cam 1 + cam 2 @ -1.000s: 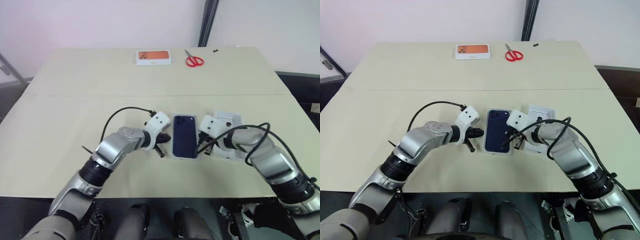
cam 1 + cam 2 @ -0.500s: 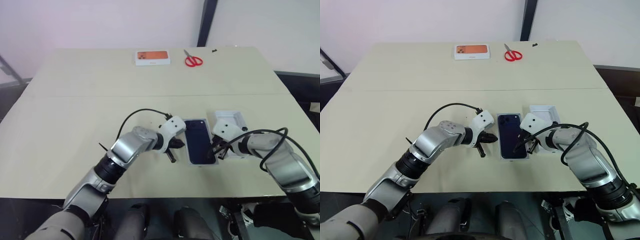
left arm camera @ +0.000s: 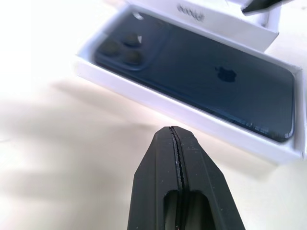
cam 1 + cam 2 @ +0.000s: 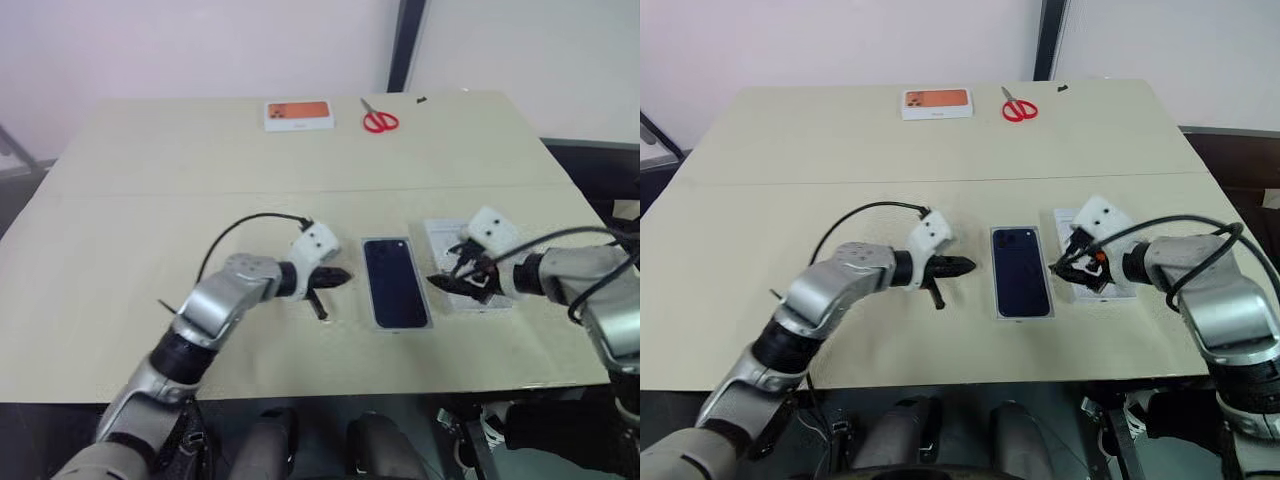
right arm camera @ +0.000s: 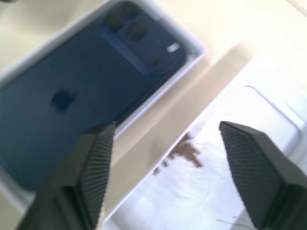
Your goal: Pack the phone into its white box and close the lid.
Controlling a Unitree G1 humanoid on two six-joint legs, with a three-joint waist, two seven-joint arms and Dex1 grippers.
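Observation:
The dark navy phone (image 4: 397,283) lies back up inside the white box (image 4: 997,300) at the middle of the table, camera cluster at the far end. Just right of it the white lid (image 4: 482,300) lies with its inside up. My left gripper (image 4: 340,277) is shut and empty, its tip pointing at the box's left side with a small gap; its fingers (image 3: 175,158) press together. My right gripper (image 4: 450,283) is open and empty, hovering over the lid's near left edge (image 5: 230,191), beside the box and phone (image 5: 81,96).
A small white box with an orange picture (image 4: 298,114) and red scissors (image 4: 380,121) lie at the table's far edge. The beige table (image 4: 150,200) has wide bare room to the left. A black post stands behind the far edge.
The box with the phone slid to the right, then stopped. My right gripper left the box's right side, rose toward the lid and opened. My left gripper drew back to the left.

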